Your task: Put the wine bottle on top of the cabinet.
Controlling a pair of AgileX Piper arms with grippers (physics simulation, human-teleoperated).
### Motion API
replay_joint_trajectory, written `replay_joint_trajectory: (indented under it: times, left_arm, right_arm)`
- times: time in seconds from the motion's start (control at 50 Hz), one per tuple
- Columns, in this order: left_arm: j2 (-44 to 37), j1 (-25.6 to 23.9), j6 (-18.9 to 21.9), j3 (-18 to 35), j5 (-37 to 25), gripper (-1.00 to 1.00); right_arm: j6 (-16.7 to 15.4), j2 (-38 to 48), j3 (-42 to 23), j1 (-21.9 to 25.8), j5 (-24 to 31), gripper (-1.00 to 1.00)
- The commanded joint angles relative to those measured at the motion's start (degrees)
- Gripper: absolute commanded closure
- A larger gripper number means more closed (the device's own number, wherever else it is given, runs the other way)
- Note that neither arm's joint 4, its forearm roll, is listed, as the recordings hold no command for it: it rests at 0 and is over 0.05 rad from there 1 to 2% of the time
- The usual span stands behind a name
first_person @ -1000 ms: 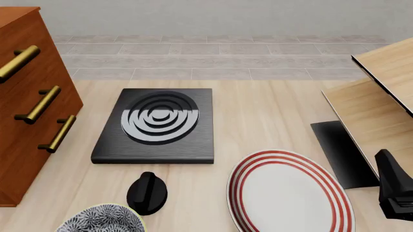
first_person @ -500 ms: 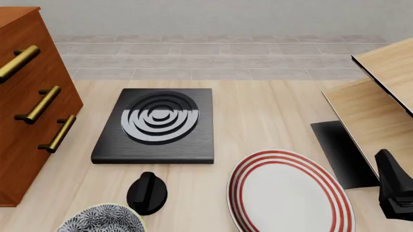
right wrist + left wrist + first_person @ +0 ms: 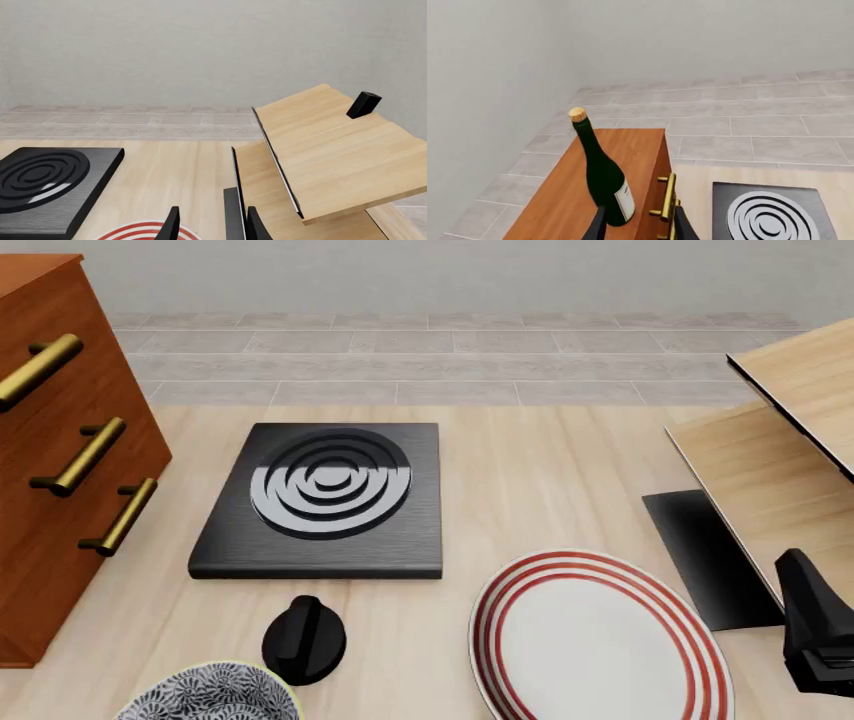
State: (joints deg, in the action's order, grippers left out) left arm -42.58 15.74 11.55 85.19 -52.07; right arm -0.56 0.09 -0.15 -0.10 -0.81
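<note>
So the wine bottle (image 3: 604, 182) is already sitting on top of the cabinet (image 3: 590, 197), at least going by the left wrist view. It stands close to the front edge, just above the brass handles (image 3: 666, 197), and it leans a bit in that picture, though that could just be camera angle. The top is flat and wide, so there's no obvious reason for it to tip once it's let go.

The left gripper (image 3: 637, 224) has its fingers (image 3: 596, 226) spread on either side of the bottle's base. I can't see them actually pressing the glass, so my read is they're open around it rather than pinching it. That fits a release: set it down, open up, back away.

The right gripper (image 3: 212, 224) is parked over on its own side near the pale wood panelled piece (image 3: 333, 150), fingers apart with nothing between them. It's just out of the way, since this is a one-arm job.

On the surface (image 3: 534, 480) in the front view there's a black burner plate (image 3: 324, 498), a red-ringed plate (image 3: 594, 640) and a patterned bowl (image 3: 207, 695), none of it involved.

Looks basically done; the only risk is bumping the bottle while pulling the left arm out.
</note>
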Motion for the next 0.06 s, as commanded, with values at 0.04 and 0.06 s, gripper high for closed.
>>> replay_joint_trajectory:
  times: [0.04, 0.06]
  left_arm:
    - [4.0, -3.1, -1.3, 2.9, -4.2, -1.0]
    - [5.1, -3.7, -1.8, 2.0, -4.5, -1.0]
  right_arm:
    - [0.0, 0.0, 0.0, 0.0, 0.0, -1.0]
    - [0.0, 0.0, 0.0, 0.0, 0.0, -1.0]
